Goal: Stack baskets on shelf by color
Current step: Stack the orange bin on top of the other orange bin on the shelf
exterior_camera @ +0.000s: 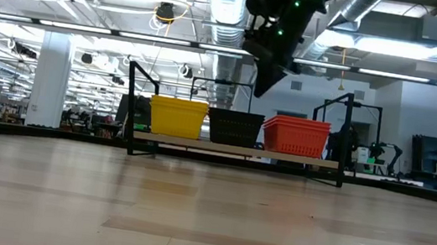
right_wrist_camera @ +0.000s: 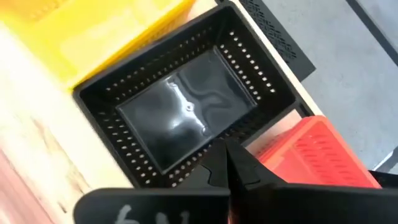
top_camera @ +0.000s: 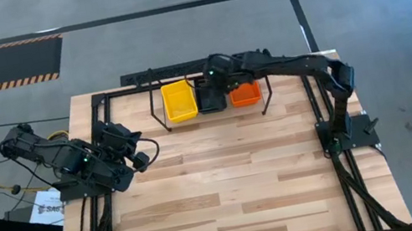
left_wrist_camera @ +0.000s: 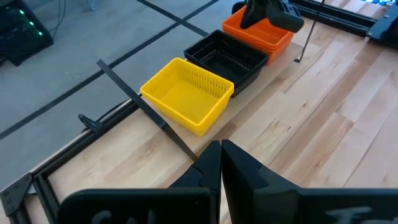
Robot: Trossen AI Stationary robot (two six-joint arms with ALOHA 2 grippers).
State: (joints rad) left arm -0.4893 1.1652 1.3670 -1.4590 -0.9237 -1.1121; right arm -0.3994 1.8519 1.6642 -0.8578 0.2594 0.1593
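Hovering above the black basket [right_wrist_camera: 180, 106] on the shelf [exterior_camera: 232, 149], the right gripper [right_wrist_camera: 227, 163] shows clenched, empty fingers. All stacks appear sorted, so a straight upward retreat seems wisest; the left gripper [left_wrist_camera: 221, 163], also clenched, waits apart.

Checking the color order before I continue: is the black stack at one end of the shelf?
No. In the low view the black stack sits in the middle, between the yellow stack and the red-orange stack.

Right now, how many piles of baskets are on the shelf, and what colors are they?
Yellow basket pile: 1
Black basket pile: 1
Red-orange basket pile: 1
Total: 3 piles on the shelf. I cannot count the baskets inside each pile.
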